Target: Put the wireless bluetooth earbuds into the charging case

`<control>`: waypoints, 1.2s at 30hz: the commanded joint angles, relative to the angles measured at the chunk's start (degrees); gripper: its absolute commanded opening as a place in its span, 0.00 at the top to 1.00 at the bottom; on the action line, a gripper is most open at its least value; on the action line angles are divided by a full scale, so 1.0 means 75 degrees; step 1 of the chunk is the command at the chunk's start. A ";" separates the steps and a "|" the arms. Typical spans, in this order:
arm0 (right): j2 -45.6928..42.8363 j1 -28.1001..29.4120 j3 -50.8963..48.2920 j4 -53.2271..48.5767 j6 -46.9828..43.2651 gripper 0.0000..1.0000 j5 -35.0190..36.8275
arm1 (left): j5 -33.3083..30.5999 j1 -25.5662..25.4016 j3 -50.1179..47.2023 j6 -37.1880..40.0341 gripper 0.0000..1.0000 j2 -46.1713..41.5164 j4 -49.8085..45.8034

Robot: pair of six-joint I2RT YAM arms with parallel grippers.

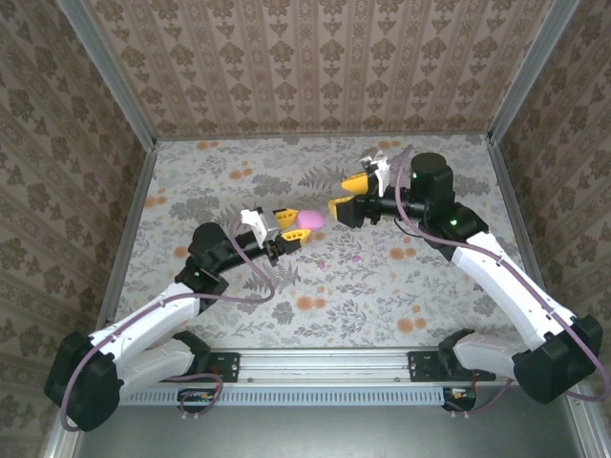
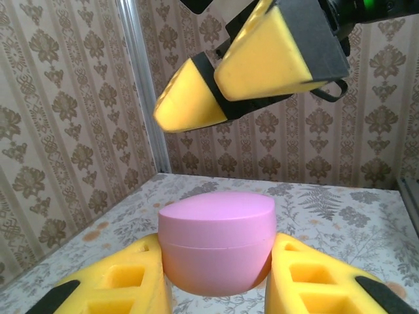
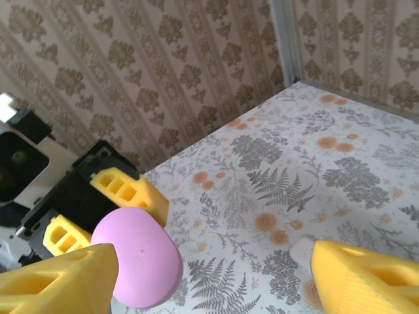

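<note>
Closest to the lens, the left claw has its two yellow foam pads pressed against either side of the charging case, gripping it firmly and, as far as can be told, holding it up off the tabletop. Just above and behind the case hangs the right claw, its fingers spread wide with nothing between them and not touching the case. From its own wrist camera the right claw straddles a gap, with the case near its left finger and the left claw behind.

From overhead, the left claw and right claw meet tip to tip over the middle of the tabletop, the case between them. Patterned walls and metal frame posts close in the back and both sides; the arms' rail runs along the near edge. Flowered surface lies open all round the pair.

The case is a round, matte pink tub, its lid closed along a thin seam. Two tiny magenta earbuds lie on the tabletop nearer the rail, apart from both claws.
</note>
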 commanded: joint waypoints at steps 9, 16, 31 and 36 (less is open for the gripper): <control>0.0037 0.0442 -0.0446 0.0293 -0.1770 0.21 -0.0816 | -0.0174 -0.0093 0.0058 -0.0058 0.72 -0.0149 0.0414; 0.0643 0.0944 -0.0067 -0.0084 -0.2575 0.20 -0.0211 | -0.0145 -0.0167 0.0075 -0.0258 0.72 -0.0137 0.0593; 0.1110 0.0366 0.0452 0.0386 -0.0990 0.22 -0.0781 | 0.0335 -0.0194 0.0034 -0.0073 0.73 -0.0334 0.0217; 0.1037 0.0288 0.0435 0.0868 -0.0507 0.22 -0.0946 | 0.0301 -0.0195 0.0034 0.0047 0.73 -0.0386 0.0026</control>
